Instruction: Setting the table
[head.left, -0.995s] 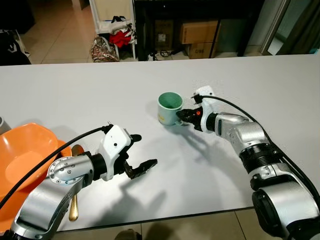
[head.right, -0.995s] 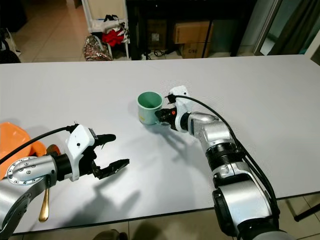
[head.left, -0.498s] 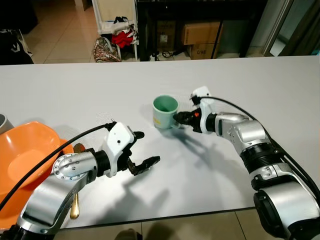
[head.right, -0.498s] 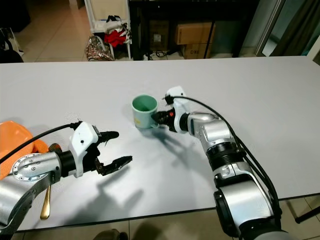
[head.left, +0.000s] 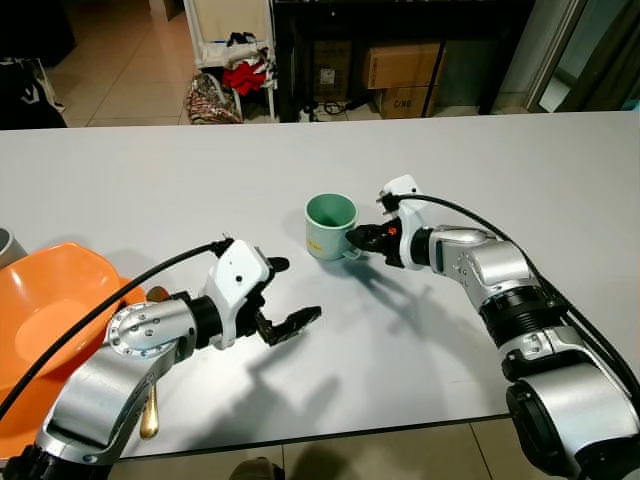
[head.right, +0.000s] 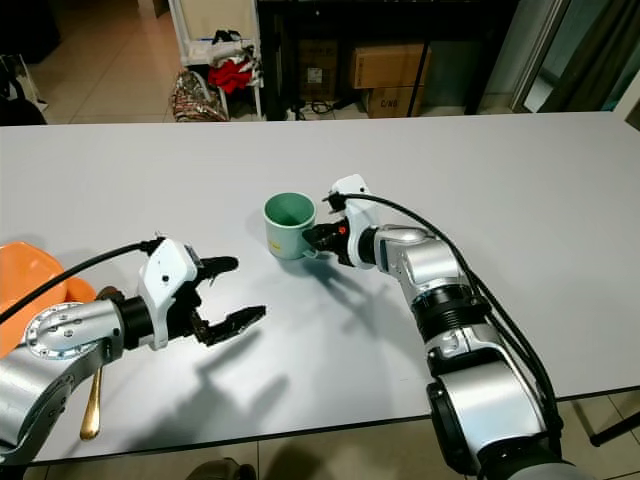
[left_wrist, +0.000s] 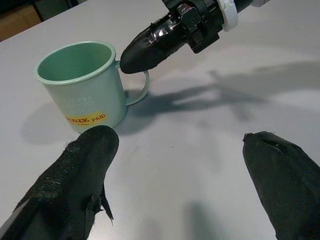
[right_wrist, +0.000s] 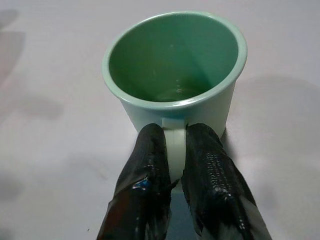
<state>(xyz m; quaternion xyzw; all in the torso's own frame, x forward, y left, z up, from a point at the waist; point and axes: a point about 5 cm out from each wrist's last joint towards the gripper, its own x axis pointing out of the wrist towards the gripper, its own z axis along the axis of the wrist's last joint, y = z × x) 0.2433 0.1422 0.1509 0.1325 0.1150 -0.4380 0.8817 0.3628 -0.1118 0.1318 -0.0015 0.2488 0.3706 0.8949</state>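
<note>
A pale green mug (head.left: 330, 226) with a yellow label stands upright on the white table (head.left: 150, 190), near its middle. My right gripper (head.left: 358, 240) reaches in from the right and is shut on the mug's handle. In the right wrist view both black fingers (right_wrist: 150, 165) pinch the handle (right_wrist: 174, 145) just below the rim. My left gripper (head.left: 295, 290) hovers over the table to the front left of the mug, open wide with nothing between its fingers. The left wrist view shows the mug (left_wrist: 82, 85) just beyond the two spread fingertips (left_wrist: 92, 150).
An orange bowl (head.left: 50, 310) sits at the table's left edge, with a gold spoon (head.left: 148, 410) lying beside it under my left arm. Beyond the far edge are cardboard boxes (head.left: 400, 65), a white rack and bags on the floor.
The right gripper has slid the mug a little to the left. The left gripper has risen slightly and moved right, closer to the mug, still open.
</note>
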